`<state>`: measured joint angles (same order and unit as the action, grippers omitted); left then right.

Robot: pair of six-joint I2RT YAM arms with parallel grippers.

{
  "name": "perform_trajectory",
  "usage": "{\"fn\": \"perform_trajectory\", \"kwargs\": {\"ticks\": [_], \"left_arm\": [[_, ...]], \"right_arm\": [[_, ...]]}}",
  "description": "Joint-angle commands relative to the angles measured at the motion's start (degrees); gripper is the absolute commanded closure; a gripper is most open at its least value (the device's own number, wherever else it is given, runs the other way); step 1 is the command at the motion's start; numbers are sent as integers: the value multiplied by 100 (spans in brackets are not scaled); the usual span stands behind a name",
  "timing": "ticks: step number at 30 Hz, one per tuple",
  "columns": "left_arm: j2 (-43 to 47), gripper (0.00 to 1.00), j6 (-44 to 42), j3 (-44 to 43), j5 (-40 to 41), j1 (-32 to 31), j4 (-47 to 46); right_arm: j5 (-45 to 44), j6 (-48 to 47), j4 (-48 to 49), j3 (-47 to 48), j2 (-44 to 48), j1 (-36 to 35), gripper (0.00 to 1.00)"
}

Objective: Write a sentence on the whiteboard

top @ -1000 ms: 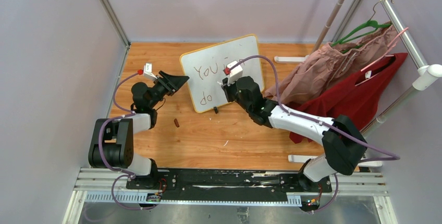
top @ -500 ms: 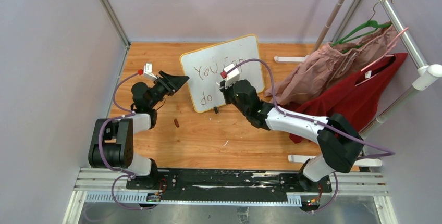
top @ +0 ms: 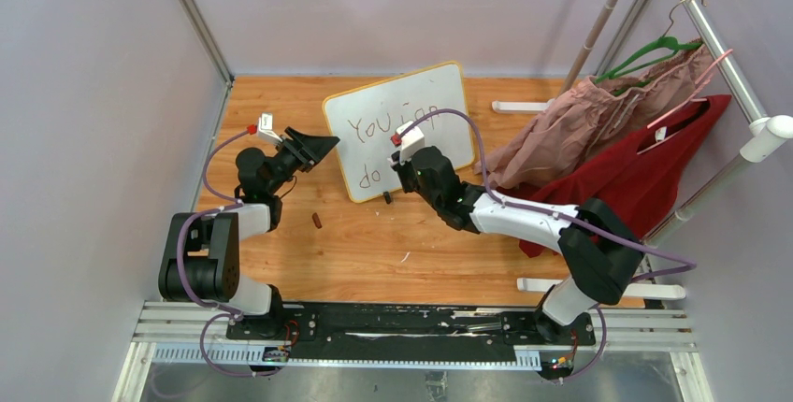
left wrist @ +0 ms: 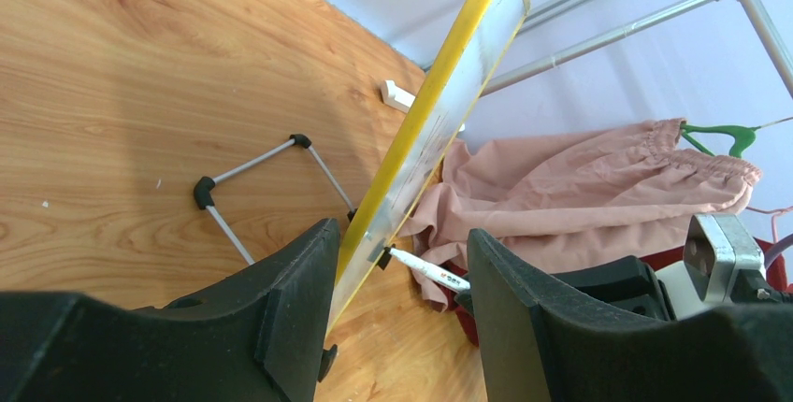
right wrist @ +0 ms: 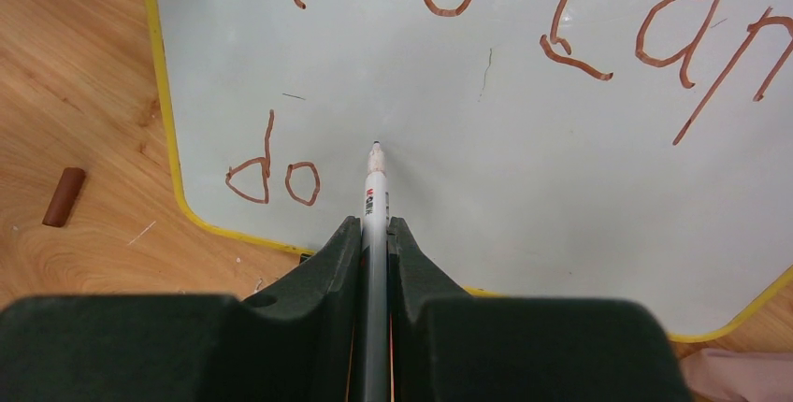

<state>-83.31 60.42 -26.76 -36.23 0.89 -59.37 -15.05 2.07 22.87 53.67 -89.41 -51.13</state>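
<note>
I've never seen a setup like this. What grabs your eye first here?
A yellow-framed whiteboard stands at the back of the wooden table, with reddish-brown handwriting reading "You can" above "do". The right tool pinches a marker, its tip at the board just right of "do", while the left tool straddles the board's left edge. At the right, a pink garment and a red garment hang on a rack.
</note>
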Motion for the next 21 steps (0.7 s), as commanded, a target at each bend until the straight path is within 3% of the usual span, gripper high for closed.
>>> {"fn": "perform_trajectory", "kwargs": {"ticks": [1,21], "left_arm": [[1,43,-52,40,-11,-27,-102],[40,42,-48,40,-13,-28,-108]], "right_arm": [[26,132,103,-82,101,-73,100],[-314,225,-269,140,-193,-72,100]]}}
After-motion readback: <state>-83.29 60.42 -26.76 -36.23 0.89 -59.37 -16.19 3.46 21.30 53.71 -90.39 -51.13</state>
